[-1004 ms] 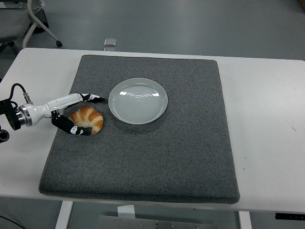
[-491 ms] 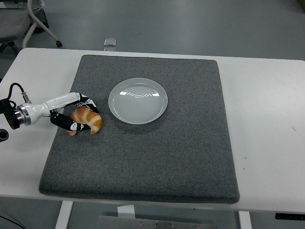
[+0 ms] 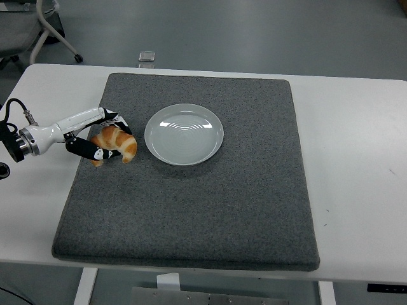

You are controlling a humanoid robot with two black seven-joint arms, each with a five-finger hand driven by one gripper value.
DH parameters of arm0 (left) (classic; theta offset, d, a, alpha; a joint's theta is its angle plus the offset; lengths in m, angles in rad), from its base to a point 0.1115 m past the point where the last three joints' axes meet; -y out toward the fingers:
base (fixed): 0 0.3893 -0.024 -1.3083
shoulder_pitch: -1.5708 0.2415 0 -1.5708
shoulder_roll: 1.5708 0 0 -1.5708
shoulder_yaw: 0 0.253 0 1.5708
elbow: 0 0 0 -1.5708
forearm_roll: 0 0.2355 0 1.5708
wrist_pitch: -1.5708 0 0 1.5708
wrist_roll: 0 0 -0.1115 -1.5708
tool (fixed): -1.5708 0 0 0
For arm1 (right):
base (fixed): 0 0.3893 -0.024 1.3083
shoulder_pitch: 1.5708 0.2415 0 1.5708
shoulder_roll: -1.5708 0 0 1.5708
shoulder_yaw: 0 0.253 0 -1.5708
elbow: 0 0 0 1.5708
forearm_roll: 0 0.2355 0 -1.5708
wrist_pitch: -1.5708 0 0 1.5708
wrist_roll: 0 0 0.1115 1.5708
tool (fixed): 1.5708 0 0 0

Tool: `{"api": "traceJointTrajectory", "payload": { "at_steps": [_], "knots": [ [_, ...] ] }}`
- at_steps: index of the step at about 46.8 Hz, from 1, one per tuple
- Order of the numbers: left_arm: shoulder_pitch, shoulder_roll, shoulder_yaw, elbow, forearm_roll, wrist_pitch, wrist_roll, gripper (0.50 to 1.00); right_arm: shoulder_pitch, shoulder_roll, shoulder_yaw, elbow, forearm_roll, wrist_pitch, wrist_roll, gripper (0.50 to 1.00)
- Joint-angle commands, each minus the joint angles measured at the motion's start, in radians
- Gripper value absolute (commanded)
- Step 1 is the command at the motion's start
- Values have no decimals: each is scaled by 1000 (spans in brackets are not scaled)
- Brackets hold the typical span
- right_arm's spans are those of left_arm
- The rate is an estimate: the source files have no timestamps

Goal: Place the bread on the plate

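The left robot hand [image 3: 102, 141] has closed around the bread [image 3: 115, 143] in the last second, and the roll has shifted up and slightly left from where it lay on the grey mat [image 3: 191, 210]. It looks lifted now, just left of the plate [image 3: 184, 134], which is still bare. Carrying it across comes next, I'd say.

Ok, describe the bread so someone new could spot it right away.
A grey mat covers the white table. Near its left edge, beside the plate, the left hand grips the bread: a golden, curved croissant, the only food here.
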Motion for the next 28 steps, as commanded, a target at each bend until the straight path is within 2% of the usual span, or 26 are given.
{"api": "traceJointTrajectory", "payload": {
  "at_steps": [1, 9, 15, 25, 28],
  "knots": [
    [-1, 28, -15, 0, -2, -2, 2, 500, 0, 0, 0, 0, 0, 0, 0, 930],
    [-43, 141, -66, 9, -3, -17, 3, 500, 0, 0, 0, 0, 0, 0, 2, 930],
    [-156, 206, -67, 54, -5, -64, 3, 500, 0, 0, 0, 2, 0, 2, 0, 930],
    [-383, 204, -64, 115, -5, -172, 9, 500, 0, 0, 0, 2, 0, 2, 0, 930],
    [-429, 177, -64, 114, -3, -190, 14, 500, 0, 0, 0, 2, 0, 2, 0, 930]
  ]
}}
